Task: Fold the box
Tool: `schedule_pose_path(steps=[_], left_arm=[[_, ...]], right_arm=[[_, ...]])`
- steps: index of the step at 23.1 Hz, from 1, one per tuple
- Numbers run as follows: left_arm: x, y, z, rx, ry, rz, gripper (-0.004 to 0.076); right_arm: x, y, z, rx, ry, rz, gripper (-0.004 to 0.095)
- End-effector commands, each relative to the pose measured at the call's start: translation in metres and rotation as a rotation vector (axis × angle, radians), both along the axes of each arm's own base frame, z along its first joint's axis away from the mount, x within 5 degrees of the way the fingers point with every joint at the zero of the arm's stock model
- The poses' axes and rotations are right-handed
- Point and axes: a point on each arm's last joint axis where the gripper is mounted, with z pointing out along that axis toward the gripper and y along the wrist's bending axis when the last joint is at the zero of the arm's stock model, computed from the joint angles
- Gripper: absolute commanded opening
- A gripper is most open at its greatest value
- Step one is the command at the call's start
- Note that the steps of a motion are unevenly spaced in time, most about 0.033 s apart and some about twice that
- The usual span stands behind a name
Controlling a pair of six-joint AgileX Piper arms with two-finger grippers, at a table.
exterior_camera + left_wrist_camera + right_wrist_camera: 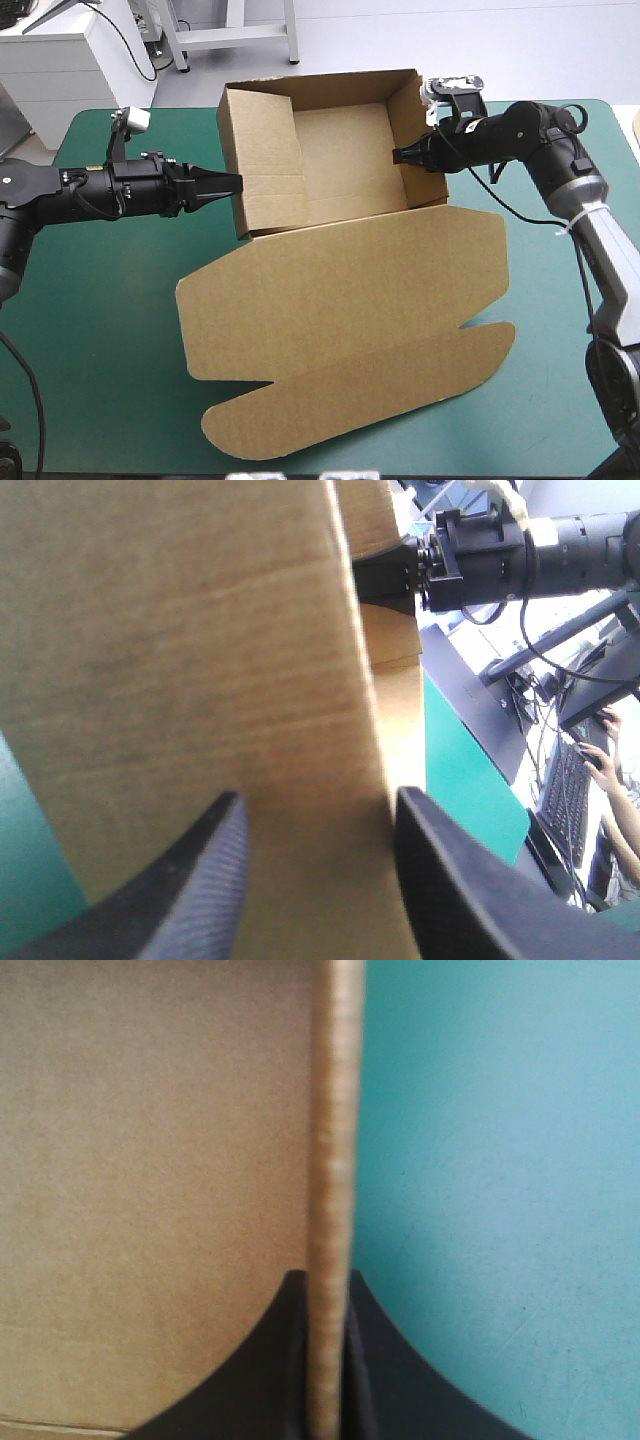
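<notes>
Two grippers here, one at each side wall of the tray. On the left, the left gripper (pixel 228 184) has its fingers spread wide, tips right at the left wall from outside, nothing pinched. The box (pixel 330 290) sits mid-table on the teal-green cover (pixel 90 330), walls up at the far end, lid flat toward the near edge. Over on the right, the right gripper (pixel 398 156) is clamped on the right wall's edge, so I'd guess the left arm is free for the next tuck.

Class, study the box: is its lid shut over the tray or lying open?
Open: the lid lies flat on the teal-green cover; the tray has raised walls, its inside visible.
</notes>
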Motion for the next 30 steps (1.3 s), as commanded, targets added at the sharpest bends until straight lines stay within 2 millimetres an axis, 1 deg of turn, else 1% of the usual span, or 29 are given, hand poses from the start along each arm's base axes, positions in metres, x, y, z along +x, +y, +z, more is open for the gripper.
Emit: schedule_pose_path(steps=[1,4,6,7,8,9,10,12,15,17,18,20,23,27,30], left_arm=[[-0.016,-0.005,0.021,-0.066,-0.047,-0.069,0.0461],[-0.014,-0.004,0.020,-0.052,-0.045,-0.053,0.0466],[-0.009,0.001,0.011,0.027,0.016,0.035,0.0465],[-0.006,0.005,0.005,0.097,0.059,0.103,0.0456],[-0.004,0.006,0.002,0.126,0.075,0.132,0.0450],[-0.001,0.007,-0.004,0.197,0.092,0.200,0.0430],[0.003,0.005,-0.007,0.251,0.092,0.261,0.0421],[0.007,0.001,-0.011,0.315,0.086,0.324,0.0421],[0.011,-0.008,-0.009,0.294,0.088,0.420,0.0416],[0.012,-0.014,-0.008,0.291,0.087,0.462,0.0346],[0.011,-0.016,-0.011,0.319,0.092,0.472,0.0254],[0.011,-0.020,-0.012,0.343,0.093,0.470,0.0165],[0.011,-0.026,-0.016,0.371,0.097,0.442,-0.0008],[0.012,-0.037,-0.021,0.378,0.103,0.406,-0.0008],[0.016,-0.043,-0.027,0.389,0.116,0.387,-0.0008]], right_arm=[[-0.016,0.010,0.032,0.046,-0.108,-0.007,-0.0019],[-0.020,0.023,0.032,0.033,-0.115,0.015,-0.0019],[-0.022,0.031,0.032,0.046,-0.111,0.021,-0.0019],[-0.024,0.037,0.033,0.056,-0.115,0.022,-0.0018],[-0.025,0.041,0.033,0.059,-0.120,0.026,-0.0018],[-0.028,0.048,0.034,0.066,-0.125,0.037,-0.0018],[-0.032,0.057,0.034,0.067,-0.121,0.052,-0.0018],[-0.037,0.067,0.033,0.053,-0.116,0.055,-0.0018],[-0.043,0.077,0.031,0.033,-0.102,0.058,-0.0019],[-0.046,0.081,0.030,0.010,-0.102,0.074,-0.0019],[-0.047,0.083,0.030,0.009,-0.097,0.079,-0.0019],[-0.048,0.083,0.029,0.008,-0.095,0.079,-0.0019],[-0.048,0.083,0.029,0.007,-0.092,0.080,-0.0019],[-0.048,0.082,0.028,-0.014,-0.091,0.083,-0.0019],[-0.048,0.077,0.024,-0.082,-0.076,0.080,-0.0020]])
